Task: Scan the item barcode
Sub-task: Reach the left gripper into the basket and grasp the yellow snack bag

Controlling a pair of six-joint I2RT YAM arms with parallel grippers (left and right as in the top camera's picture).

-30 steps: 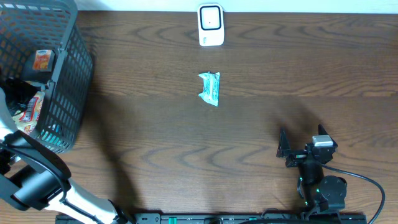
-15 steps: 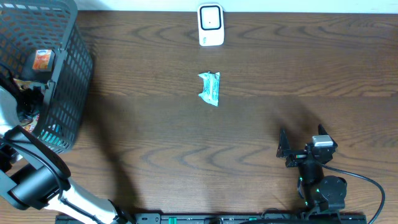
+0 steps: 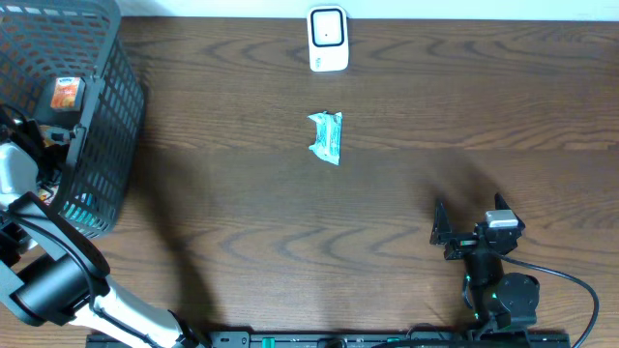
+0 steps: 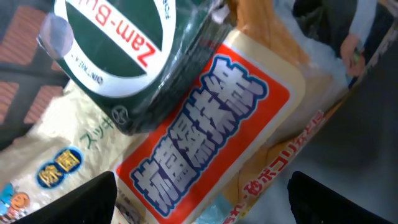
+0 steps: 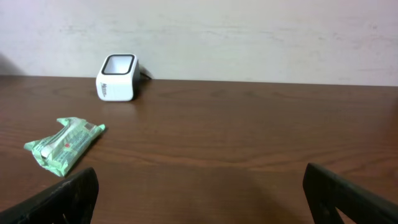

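My left gripper (image 4: pixel 203 182) is down inside the grey basket (image 3: pixel 108 116) at the table's left, jaws open. Between its dark fingers (image 4: pixel 87 200) lies a packet with a red-orange label (image 4: pixel 205 124) bearing white and blue characters, with a gap on both sides. A dark green box rests on the packet's upper end. The white barcode scanner (image 3: pixel 328 39) stands at the back centre, also seen as the scanner (image 5: pixel 117 77) in the right wrist view. My right gripper (image 3: pixel 462 232) rests open over bare table at the front right.
A crumpled green packet (image 3: pixel 326 137) lies on the table below the scanner, the same green packet (image 5: pixel 64 144) ahead and left of the right gripper. In the basket a white bag with green print (image 4: pixel 59 146) lies under the box, among other wrapped goods.
The left arm has shifted a little inside the basket, its jaws staying wide. The right arm, scanner and green packet have not moved.
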